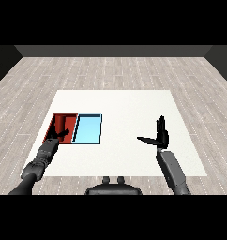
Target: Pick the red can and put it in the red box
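white worktop [134, 154] carries two trays side by side: one red tray [71, 123], one light blue tray [88, 130]. one red can [63, 123] stands in the red tray, hard to tell from its walls. left hand [60, 136] overlaps that tray's near edge; its fingers cannot be made out. right hand [159, 136] stands upright, fingers straight, thumb spread.

Light falls evenly and softly over the scene, leaving the white desk [134, 108] as the brightest surface with no glare or hot spots on it. The plank floor [110, 70] is a duller grey and the far wall darker still, and shadows are faint, the clearest a dim patch inside the red tray [56, 123]. Straight edges stay straight out to the corners.
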Robot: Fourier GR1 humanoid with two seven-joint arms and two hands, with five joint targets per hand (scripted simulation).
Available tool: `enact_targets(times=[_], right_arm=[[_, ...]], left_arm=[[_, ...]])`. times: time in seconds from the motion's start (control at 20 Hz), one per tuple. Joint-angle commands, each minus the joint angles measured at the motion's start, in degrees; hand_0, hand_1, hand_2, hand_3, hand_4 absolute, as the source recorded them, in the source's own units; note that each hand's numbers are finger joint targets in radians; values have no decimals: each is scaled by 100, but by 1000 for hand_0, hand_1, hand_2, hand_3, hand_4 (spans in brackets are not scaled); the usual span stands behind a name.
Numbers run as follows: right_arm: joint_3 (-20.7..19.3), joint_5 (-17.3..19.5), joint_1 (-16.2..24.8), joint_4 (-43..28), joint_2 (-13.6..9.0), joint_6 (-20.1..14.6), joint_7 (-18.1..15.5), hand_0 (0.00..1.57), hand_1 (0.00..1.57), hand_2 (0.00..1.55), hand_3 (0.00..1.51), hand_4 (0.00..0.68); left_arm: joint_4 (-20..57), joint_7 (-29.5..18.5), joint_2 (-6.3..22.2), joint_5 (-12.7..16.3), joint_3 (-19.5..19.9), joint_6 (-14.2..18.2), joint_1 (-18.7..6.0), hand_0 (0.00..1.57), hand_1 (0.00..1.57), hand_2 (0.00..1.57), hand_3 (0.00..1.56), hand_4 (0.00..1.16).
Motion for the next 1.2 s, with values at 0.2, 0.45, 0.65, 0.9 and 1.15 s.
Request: enact_targets(times=[0.2,0.45,0.65,0.9,1.15], right_arm=[[-223,-70,1,130,-52,169,-130,0,0,0,0,0],[-300,-193,-171,378,132,338,-272,0,0,0,0,0],[-228,-133,202,-5,138,350,-406,0,0,0,0,0],[-201,-186,7,-78,46,600,-278,0,0,0,0,0],[82,-32,486,-569,98,685,-408,0,0,0,0,0]], left_arm=[[373,380,121,-49,7,-693,16,0,0,0,0,0],[263,285,374,-164,-78,-755,-96,0,0,0,0,0],[-260,-663,160,269,381,-554,-42,0,0,0,0,0],[-1034,-1931,391,836,932,-1464,117,1360,1360,1247,0,0],[-1948,-2667,-238,1010,884,-1961,494,0,0,0,0,0]])
